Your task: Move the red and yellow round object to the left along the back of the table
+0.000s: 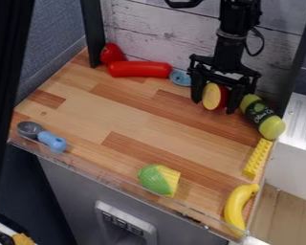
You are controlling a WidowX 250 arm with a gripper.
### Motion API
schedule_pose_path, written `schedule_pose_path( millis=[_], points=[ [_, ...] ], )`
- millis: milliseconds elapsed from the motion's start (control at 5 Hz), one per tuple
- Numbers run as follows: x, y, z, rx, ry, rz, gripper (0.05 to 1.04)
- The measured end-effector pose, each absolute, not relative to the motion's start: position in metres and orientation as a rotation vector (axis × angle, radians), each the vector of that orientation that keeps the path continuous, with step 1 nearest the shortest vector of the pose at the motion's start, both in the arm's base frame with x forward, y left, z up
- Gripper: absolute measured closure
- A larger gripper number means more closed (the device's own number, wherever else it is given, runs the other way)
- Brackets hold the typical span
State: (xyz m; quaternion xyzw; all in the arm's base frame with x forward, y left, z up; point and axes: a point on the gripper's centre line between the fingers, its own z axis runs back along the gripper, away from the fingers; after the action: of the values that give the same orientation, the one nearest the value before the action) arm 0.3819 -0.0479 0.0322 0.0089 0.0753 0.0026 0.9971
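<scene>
My black two-finger gripper (213, 106) is clamping a red, yellow-faced plastic toy fruit (212, 97) near the wooden countertop's (85, 105) back edge: grasp made, release still undone.

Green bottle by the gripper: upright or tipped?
Tipped. The green bottle lies on its side, its length slanting along the wooden counter, one end near the yellow block.

Red toy fruit (215, 96) in the gripper (214, 106), green bottle (263, 117) beside
</scene>
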Motion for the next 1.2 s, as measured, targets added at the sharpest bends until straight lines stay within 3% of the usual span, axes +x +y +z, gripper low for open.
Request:
schedule_pose_path(
  millis=[200, 800, 1200],
  points=[
    [0.384, -0.046, 0.037, 0.015, 0.148, -0.118, 0.083],
    [0.394, -0.015, 0.036, 0.010, 0.116, -0.767, 0.085],
    [0.388, 0.010, 0.030, -0.006, 0.133, -0.919, 0.085]
  ],
)
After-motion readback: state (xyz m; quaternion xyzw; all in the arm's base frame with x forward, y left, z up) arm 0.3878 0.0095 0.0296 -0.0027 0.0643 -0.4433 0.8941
